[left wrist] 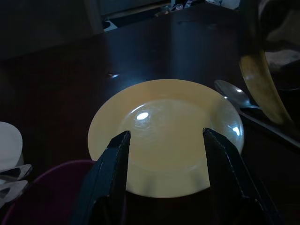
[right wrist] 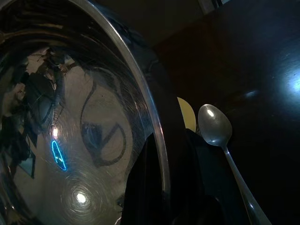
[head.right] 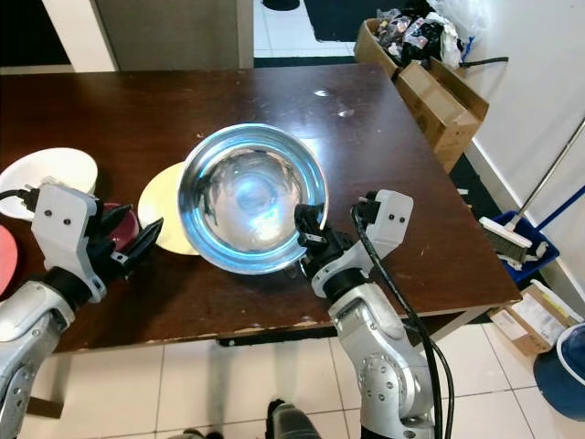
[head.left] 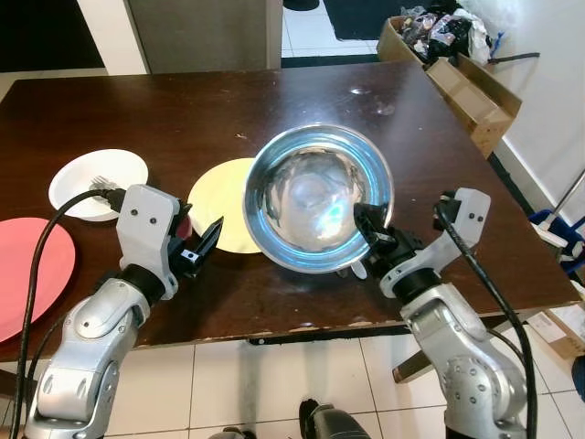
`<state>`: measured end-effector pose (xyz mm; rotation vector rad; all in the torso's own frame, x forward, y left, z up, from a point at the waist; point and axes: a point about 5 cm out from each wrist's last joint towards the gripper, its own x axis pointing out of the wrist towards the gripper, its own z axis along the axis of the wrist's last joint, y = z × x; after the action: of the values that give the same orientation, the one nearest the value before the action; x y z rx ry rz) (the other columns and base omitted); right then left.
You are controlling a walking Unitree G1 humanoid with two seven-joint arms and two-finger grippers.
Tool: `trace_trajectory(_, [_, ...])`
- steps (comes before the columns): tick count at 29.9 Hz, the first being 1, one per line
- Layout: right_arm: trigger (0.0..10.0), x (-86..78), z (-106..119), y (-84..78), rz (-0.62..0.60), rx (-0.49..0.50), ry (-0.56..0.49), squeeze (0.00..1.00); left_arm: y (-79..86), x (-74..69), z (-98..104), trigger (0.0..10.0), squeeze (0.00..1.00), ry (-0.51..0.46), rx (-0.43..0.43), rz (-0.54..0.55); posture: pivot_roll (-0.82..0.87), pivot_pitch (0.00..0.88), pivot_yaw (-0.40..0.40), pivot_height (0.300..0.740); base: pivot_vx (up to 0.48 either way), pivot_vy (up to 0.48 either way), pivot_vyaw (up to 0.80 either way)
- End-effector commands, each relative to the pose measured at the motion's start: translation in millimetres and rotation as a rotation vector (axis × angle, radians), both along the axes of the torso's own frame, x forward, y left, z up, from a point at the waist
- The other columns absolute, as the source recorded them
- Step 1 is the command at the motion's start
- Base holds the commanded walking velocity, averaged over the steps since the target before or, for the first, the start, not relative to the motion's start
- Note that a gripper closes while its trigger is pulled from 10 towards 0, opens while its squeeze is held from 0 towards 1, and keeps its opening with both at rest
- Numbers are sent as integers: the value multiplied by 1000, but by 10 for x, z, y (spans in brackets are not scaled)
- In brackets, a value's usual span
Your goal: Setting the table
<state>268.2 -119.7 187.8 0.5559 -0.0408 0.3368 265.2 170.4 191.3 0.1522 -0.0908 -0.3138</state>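
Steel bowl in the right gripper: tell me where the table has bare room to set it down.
The far half of the table, beyond the yellow plate, is bare, as is the right side toward the cardboard box. The near-left is crowded: white bowl, red plate, yellow plate. A spoon lies under the steel bowl, held by the right gripper.

A steel bowl (right wrist: pixel 79 140) looms close, its rim (right wrist: pixel 140 89) clamped by a black finger (right wrist: pixel 154 187). At about three o'clock from it, a spoon (right wrist: pixel 220 136) lies on the dark table (right wrist: pixel 253 61), a yellow plate (right wrist: pixel 186 112) edge between them.
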Motion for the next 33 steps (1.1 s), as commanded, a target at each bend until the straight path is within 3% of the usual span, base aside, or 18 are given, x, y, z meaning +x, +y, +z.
trace_trajectory(1, [10000,-4,21,62,7,28,-4,0,-1,0,-28,10000,341,10,-4,11,-118,114,37,740,0,0,0])
trace_trajectory(6, [10000,-10,11,104,22,27,5,0,-3,2,-31,10000,353,8,-5,20,-116,116,35,740,0,0,0])
trace_trajectory(12, [10000,-1,2,125,25,34,5,0,-4,-4,-33,10000,365,8,-5,20,-110,115,37,740,-261,0,0])
trace_trajectory(22, [10000,3,69,170,40,125,-16,0,19,4,-12,10000,392,5,2,21,-98,115,46,740,-261,0,0])
trace_trajectory(33, [10000,11,60,182,42,142,-16,0,28,12,4,10000,392,4,8,21,-92,113,53,740,-312,0,0])
